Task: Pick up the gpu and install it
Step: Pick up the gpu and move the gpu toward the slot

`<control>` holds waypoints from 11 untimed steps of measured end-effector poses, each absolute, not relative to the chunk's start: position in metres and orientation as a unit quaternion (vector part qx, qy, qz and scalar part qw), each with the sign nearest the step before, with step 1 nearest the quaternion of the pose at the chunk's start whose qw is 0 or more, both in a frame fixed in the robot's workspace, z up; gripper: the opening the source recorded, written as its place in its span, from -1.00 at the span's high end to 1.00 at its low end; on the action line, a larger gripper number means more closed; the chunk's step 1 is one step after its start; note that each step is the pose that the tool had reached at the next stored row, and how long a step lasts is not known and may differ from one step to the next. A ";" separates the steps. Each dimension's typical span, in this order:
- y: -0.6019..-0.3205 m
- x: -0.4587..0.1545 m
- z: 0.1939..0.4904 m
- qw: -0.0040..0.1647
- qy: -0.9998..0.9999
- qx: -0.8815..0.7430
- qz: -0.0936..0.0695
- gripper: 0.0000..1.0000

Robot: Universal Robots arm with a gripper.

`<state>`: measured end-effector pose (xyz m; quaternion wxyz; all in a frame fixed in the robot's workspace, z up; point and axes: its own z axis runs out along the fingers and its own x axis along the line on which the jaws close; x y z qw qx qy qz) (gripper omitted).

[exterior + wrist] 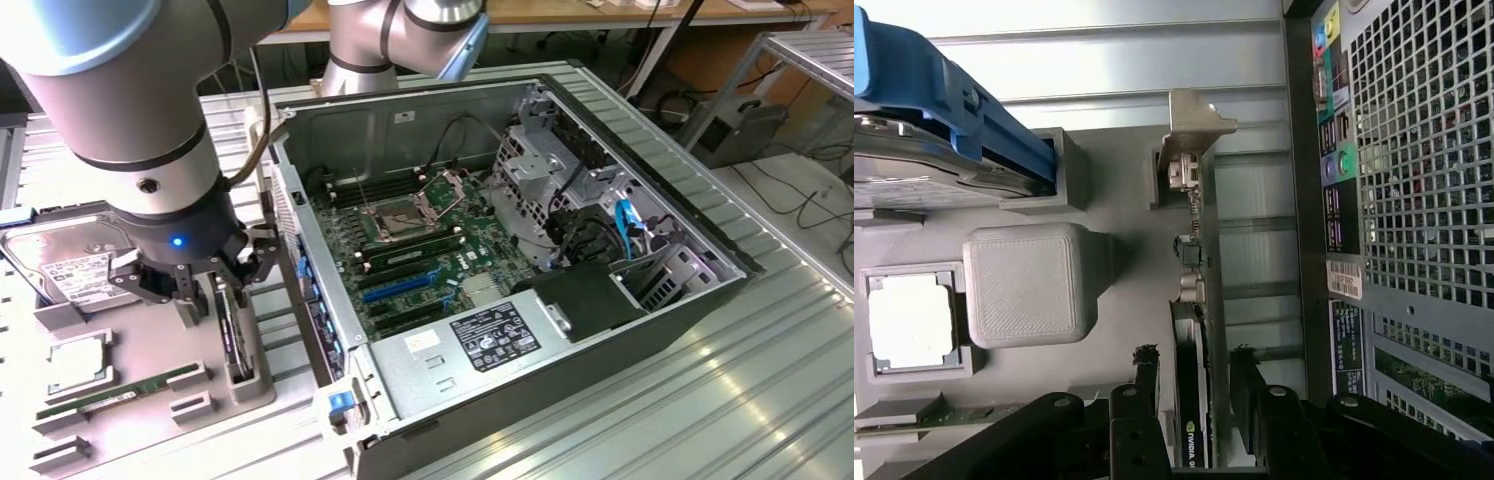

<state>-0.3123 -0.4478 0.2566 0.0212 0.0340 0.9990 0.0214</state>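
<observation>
I see the gripper [220,300] [1194,368] open, one finger each side of the one gpu [238,340] [1194,290]. The card's standing on edge at the tray [147,345] edge nearest the case [400,130]. The tray also has one hard drive [67,265], one RAM stick [120,392] and one CPU [78,362].

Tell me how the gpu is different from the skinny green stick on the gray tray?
The gpu has a silver metal bracket at one end; the green stick has none. The gpu looks dark; the stick is green. The fingers of the gripper stand on either side of the gpu; the stick sits away from them. Both rest in holders on the gray tray beside the computer case.
</observation>
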 end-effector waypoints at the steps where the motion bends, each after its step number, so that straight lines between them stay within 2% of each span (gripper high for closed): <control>1: -0.448 -0.313 0.255 0.021 0.999 0.035 0.021 0.15; 11: -0.448 -0.314 0.248 0.022 0.998 0.045 0.029 0.15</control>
